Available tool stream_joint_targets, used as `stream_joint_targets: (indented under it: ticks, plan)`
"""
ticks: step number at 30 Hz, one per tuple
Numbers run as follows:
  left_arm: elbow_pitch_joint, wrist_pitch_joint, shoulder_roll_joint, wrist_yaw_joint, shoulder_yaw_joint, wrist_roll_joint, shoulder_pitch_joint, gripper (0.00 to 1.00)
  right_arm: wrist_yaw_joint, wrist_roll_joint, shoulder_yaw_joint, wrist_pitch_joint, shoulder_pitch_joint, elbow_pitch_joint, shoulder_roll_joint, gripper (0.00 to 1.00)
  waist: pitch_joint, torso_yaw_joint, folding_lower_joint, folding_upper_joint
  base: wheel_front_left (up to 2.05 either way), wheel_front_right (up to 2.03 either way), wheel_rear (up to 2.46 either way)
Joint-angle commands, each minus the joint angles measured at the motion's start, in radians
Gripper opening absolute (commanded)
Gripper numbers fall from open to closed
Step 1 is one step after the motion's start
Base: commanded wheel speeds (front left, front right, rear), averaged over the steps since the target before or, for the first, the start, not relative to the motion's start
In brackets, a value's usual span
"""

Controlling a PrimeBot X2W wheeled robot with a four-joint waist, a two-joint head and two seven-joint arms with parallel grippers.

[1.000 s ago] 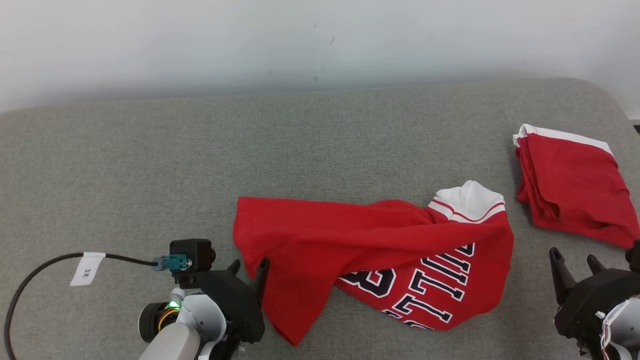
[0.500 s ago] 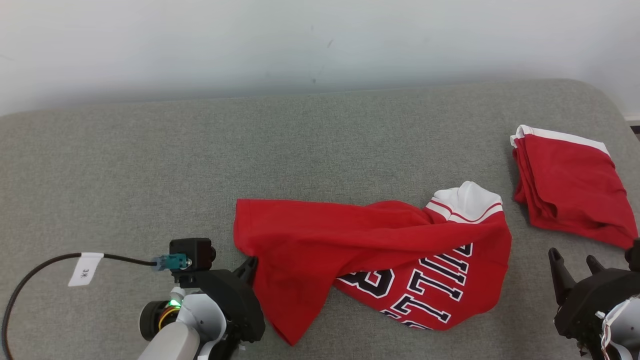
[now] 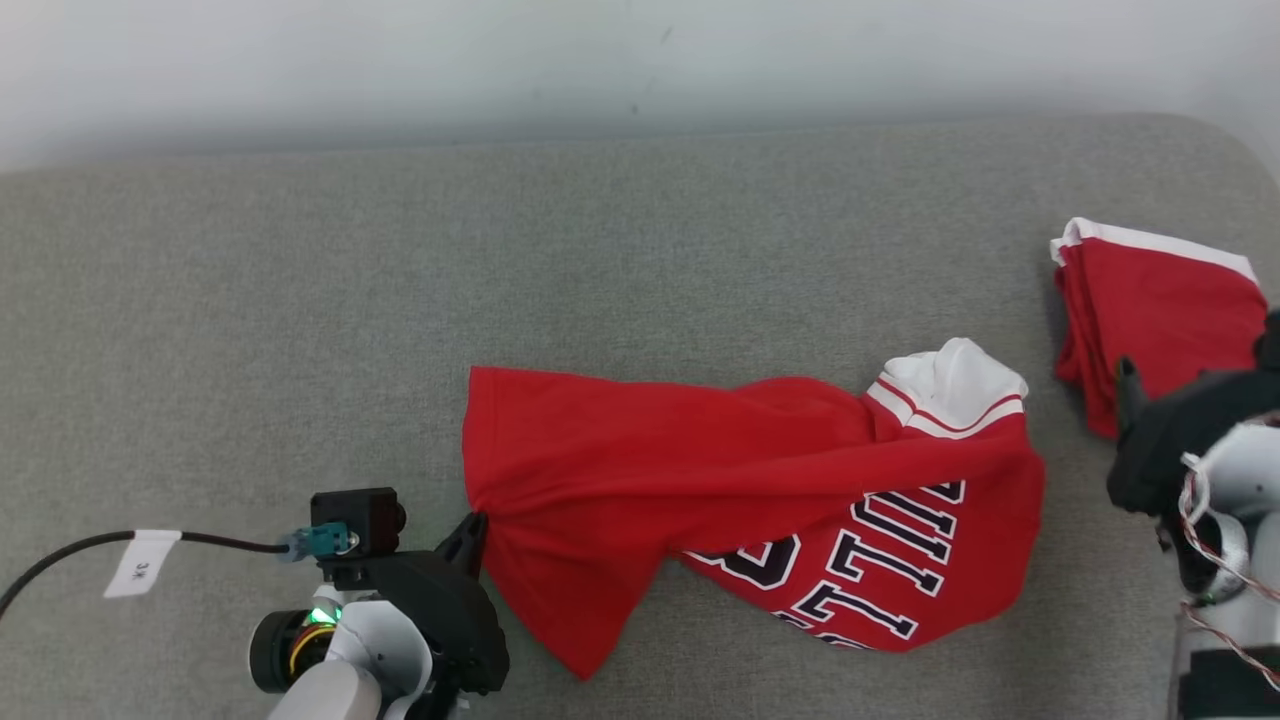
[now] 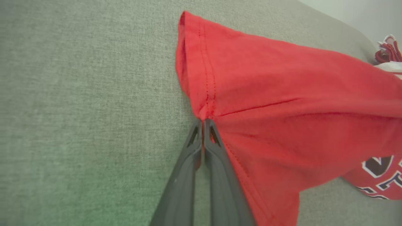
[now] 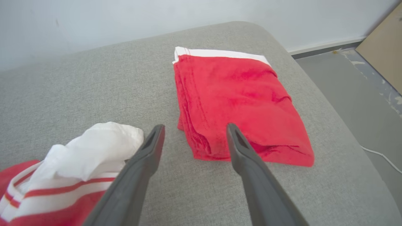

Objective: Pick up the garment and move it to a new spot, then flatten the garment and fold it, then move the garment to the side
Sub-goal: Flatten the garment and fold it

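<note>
1. On the grey fabric-covered pad [image 3: 300, 300], head view: the crumpled red jersey with white collar and dark block lettering [image 3: 760, 500] lies low and right of centre. The left gripper [image 3: 478, 522] meets its left edge, fingers pressed together on the cloth. A black cable with a white paper tag [image 3: 140, 565] trails off to the left of that arm. A folded red cloth with a white band [image 3: 1160, 290] sits at the far right, apart from the jersey. The right arm [image 3: 1215, 470] covers that cloth's lower corner.
2. Left wrist view: the two dark fingers are tip to tip, clamped on the jersey's stitched hem where the fabric bunches. The seam stitching is plain here and too fine to see from the head.
3. Right wrist view: the right gripper [image 5: 195, 125] has its fingers wide apart, holding nothing, between the white collar at lower left and the folded cloth ahead. Beyond the pad's rounded end are grey floor [image 5: 345, 81], a thin white cord [image 5: 380, 157] and a tan board [image 5: 383, 47].
</note>
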Motion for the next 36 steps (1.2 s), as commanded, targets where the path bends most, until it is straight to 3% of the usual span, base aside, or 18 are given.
stream_joint_targets:
  ticks: [1, 17, 23, 24, 25, 26, 28, 30, 32, 36]
  plan:
    - [-0.006, -0.006, 0.01, -0.002, 0.006, 0.001, 0.005, 0.0, -0.002, -0.017, 0.008, -0.012, -0.02, 0.029, -0.004, 1.0, 0.027, 0.02, 0.0, 0.0, 0.0, 0.0, 0.0]
    - [-0.012, -0.001, 0.007, -0.017, -0.011, 0.01, -0.053, 0.0, -0.002, -0.052, 0.126, -0.056, -0.195, 0.381, -0.034, 1.0, 0.112, 0.054, 0.0, 0.0, 0.0, 0.0, 0.0]
    - [0.001, -0.004, -0.001, -0.026, -0.024, 0.017, -0.082, 0.0, -0.002, -0.058, 0.146, -0.061, -0.236, 0.468, -0.037, 0.81, 0.131, 0.061, 0.0, 0.0, 0.0, 0.0, 0.0]
    - [0.004, -0.004, -0.001, -0.024, -0.026, 0.017, -0.084, 0.0, -0.002, -0.059, 0.15, -0.065, -0.239, 0.475, -0.037, 0.73, 0.132, 0.062, 0.0, 0.0, 0.0, 0.0, 0.0]
    - [0.008, -0.004, -0.001, -0.026, -0.028, 0.017, -0.087, 0.0, -0.002, -0.061, 0.151, -0.065, -0.242, 0.484, -0.037, 0.5, 0.132, 0.063, 0.0, 0.0, 0.0, 0.0, 0.0]
    - [0.012, -0.004, -0.002, -0.029, -0.029, 0.017, -0.088, 0.0, -0.002, -0.062, 0.151, -0.066, -0.245, 0.491, -0.037, 0.49, 0.132, 0.063, 0.0, 0.0, 0.0, 0.0, 0.0]
    - [0.018, -0.008, -0.004, -0.031, -0.03, 0.014, -0.086, 0.0, -0.002, -0.064, 0.152, -0.055, -0.246, 0.5, -0.038, 0.58, 0.128, 0.064, 0.0, 0.0, 0.0, 0.0, 0.0]
    - [0.023, -0.011, -0.005, -0.033, -0.032, 0.011, -0.081, 0.0, -0.002, -0.061, 0.155, -0.044, -0.24, 0.499, -0.042, 0.84, 0.119, 0.063, 0.0, 0.0, 0.0, 0.0, 0.0]
    - [0.024, -0.013, -0.003, -0.033, -0.03, 0.007, -0.075, 0.0, -0.002, -0.059, 0.158, -0.039, -0.236, 0.485, -0.053, 0.98, 0.111, 0.061, 0.0, 0.0, 0.0, 0.0, 0.0]
    - [0.022, -0.012, -0.005, -0.029, -0.032, 0.005, -0.074, 0.0, -0.002, -0.054, 0.162, -0.025, -0.233, 0.455, -0.065, 1.0, 0.102, 0.059, 0.0, 0.0, 0.0, 0.0, 0.0]
